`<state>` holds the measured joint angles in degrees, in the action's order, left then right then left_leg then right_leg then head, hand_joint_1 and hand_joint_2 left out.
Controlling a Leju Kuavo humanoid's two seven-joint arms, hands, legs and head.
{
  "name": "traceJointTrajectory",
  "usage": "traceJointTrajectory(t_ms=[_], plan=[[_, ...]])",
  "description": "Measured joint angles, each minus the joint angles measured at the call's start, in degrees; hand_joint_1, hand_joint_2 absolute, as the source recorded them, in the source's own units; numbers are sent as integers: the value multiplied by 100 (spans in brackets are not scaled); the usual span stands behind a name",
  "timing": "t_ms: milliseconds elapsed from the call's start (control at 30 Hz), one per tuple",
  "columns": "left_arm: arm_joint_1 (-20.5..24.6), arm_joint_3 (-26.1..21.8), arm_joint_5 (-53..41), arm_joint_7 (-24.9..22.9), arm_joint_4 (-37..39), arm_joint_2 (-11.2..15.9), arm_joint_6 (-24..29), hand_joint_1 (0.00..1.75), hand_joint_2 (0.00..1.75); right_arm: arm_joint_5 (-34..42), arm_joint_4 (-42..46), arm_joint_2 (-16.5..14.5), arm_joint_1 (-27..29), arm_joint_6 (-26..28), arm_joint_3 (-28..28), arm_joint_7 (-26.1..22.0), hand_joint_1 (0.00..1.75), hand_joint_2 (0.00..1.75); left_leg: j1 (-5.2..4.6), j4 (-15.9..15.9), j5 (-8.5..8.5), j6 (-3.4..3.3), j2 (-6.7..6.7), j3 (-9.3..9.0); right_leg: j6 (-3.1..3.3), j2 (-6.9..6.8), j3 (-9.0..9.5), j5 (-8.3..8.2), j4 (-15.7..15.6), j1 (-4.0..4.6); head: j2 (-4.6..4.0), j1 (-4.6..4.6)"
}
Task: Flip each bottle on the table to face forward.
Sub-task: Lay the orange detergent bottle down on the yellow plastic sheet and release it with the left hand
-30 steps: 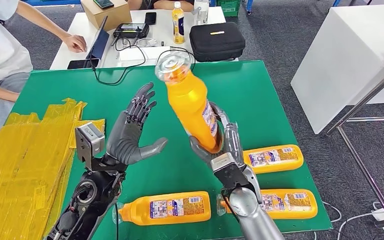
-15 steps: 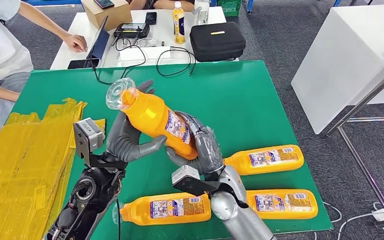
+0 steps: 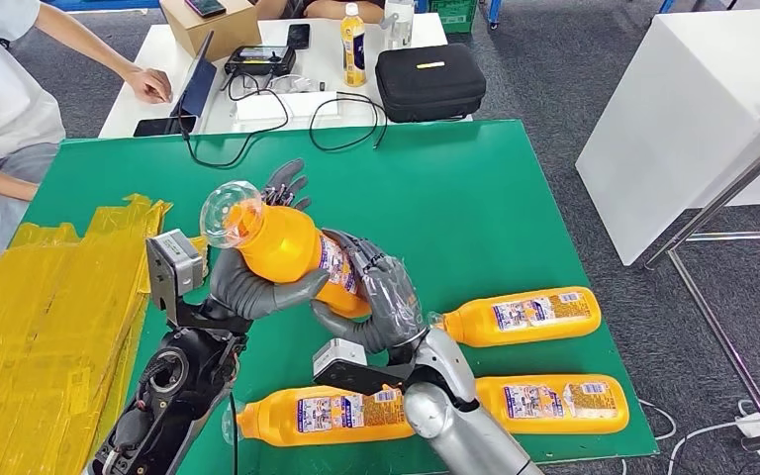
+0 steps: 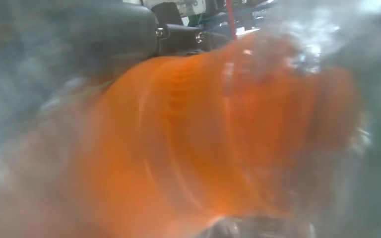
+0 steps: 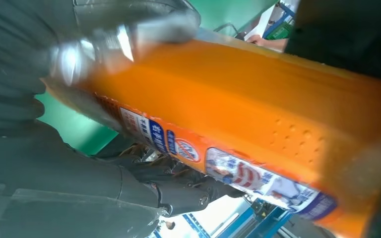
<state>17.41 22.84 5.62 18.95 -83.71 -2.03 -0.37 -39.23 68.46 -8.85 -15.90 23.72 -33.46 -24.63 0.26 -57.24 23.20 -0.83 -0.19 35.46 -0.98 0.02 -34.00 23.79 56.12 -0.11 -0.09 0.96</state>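
Above the green table (image 3: 515,188), mid-handover: I have one orange bottle (image 3: 292,252) held off the surface between both hands, lying tilted, clear neck up and to my left.
Left hand (image 3: 257,282): palm under the bottle's neck end, thumb across its front, fingers up behind it; it cradles the bottle. Left wrist view is all orange blur, so I cannot judge how firm the contact is.
Held bottle: label (image 5: 228,168) partly visible, turned toward the right hand's side.
Right hand (image 3: 381,297): fingers wrapped round the body toward the base end, gripping it; forearm rises steeply from below.
Step, as I judge it: pass the bottle across to re-grip, so the label comes round to the front.
How to do it well: keep one hand firm until the other fully closes; roll slowly about the long axis; lower it to bare green, away from the others.
Bottles on table: one near my body (image 3: 327,414), two at right (image 3: 524,317) (image 3: 554,403), all lying down, labels up.
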Motion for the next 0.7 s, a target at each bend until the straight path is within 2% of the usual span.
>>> traceJointTrajectory(t_ms=[100,133,233,267,700], plan=[[-5,-8,3,6,3,0,-3,0,175,9,-10,-24,1,12,-45,2,175,175,0,0,2,1,0,-5,0,0,4,1,0,0,-1,0],[-10,-17,6,12,9,0,-7,22,175,18,-20,-45,2,24,-92,6,175,175,0,0,3,2,0,-10,0,0,9,1,0,0,-1,1],[-11,-42,147,3,75,0,-83,153,175,5,-49,-73,-2,64,-210,49,175,175,0,0,4,5,0,-17,1,0,15,1,0,0,0,0],[-8,-47,223,-9,109,0,-122,175,175,-11,-59,-67,-7,77,-233,71,175,175,0,0,4,5,1,-17,1,0,14,1,0,0,0,0],[-4,-128,377,-26,286,-2,-214,175,175,-6,-158,-48,-49,107,-355,123,175,175,1,0,4,5,1,-13,0,1,8,0,0,0,0,1]])
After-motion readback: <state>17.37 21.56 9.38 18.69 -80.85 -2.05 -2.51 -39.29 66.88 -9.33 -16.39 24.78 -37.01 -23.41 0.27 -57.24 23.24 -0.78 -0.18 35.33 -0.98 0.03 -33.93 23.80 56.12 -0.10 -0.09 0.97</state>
